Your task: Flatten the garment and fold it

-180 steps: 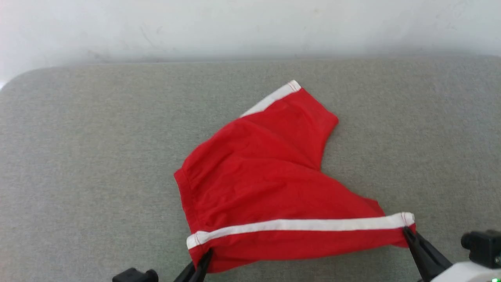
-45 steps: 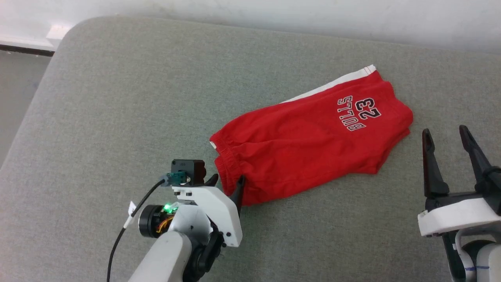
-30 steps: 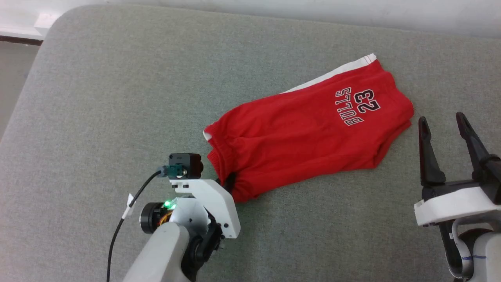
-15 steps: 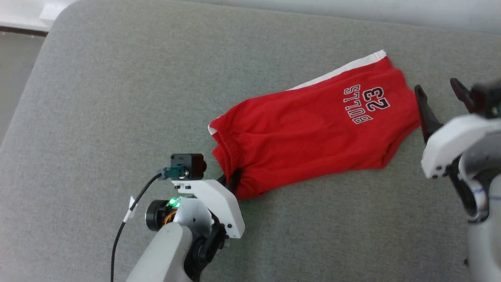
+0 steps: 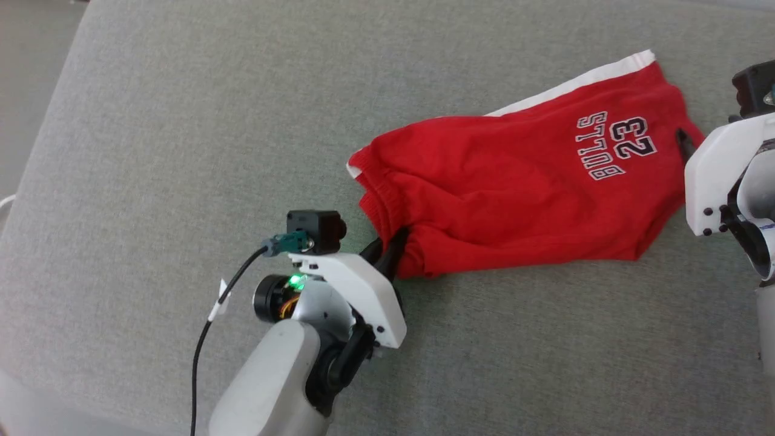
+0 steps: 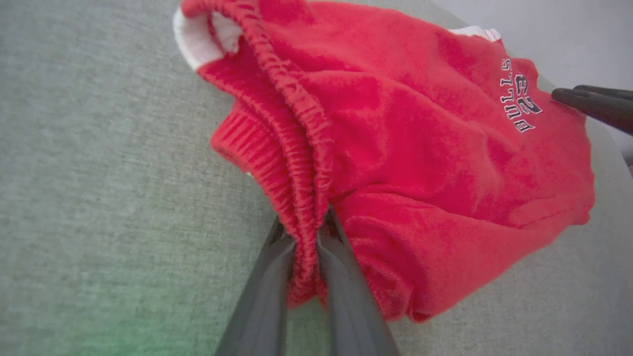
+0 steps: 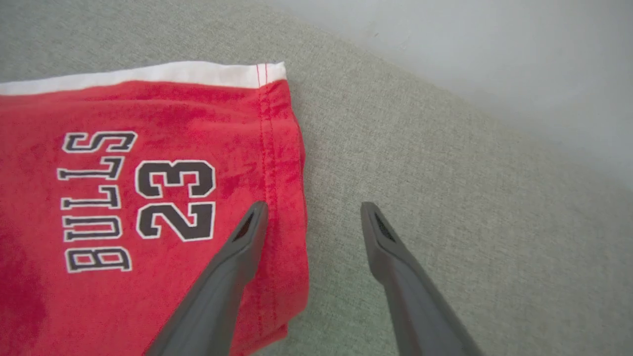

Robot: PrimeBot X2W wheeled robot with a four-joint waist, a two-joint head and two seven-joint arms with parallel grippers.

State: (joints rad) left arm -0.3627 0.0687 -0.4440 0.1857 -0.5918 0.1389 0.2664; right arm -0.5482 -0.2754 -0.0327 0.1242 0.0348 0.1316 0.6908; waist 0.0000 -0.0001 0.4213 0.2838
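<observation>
The red shorts (image 5: 514, 181) lie doubled over on the grey cushion, white edge band (image 5: 575, 85) along the far side, "BULLS 23" lettering (image 5: 614, 144) near the right corner. My left gripper (image 5: 390, 254) is shut on the ribbed waistband (image 6: 296, 163) at the near left corner; in the left wrist view its gripper (image 6: 306, 232) pinches the gathered band. My right gripper (image 7: 311, 212) is open, straddling the hem (image 7: 282, 163) beside the number "23" (image 7: 175, 198): one finger over the cloth, the other over bare cushion. In the head view one right fingertip (image 5: 684, 142) shows at the shorts' right edge.
The grey fabric cushion (image 5: 181, 151) spreads wide to the left and front of the shorts. A pale wall (image 7: 494, 49) rises beyond its far edge. A black cable (image 5: 206, 339) trails from my left wrist camera (image 5: 315, 230).
Over six seconds the shorts went from spread to doubled over, lettering up. The left gripper shut on the waistband. The right gripper swung in from the right and now straddles the hem. The camera shifted.
</observation>
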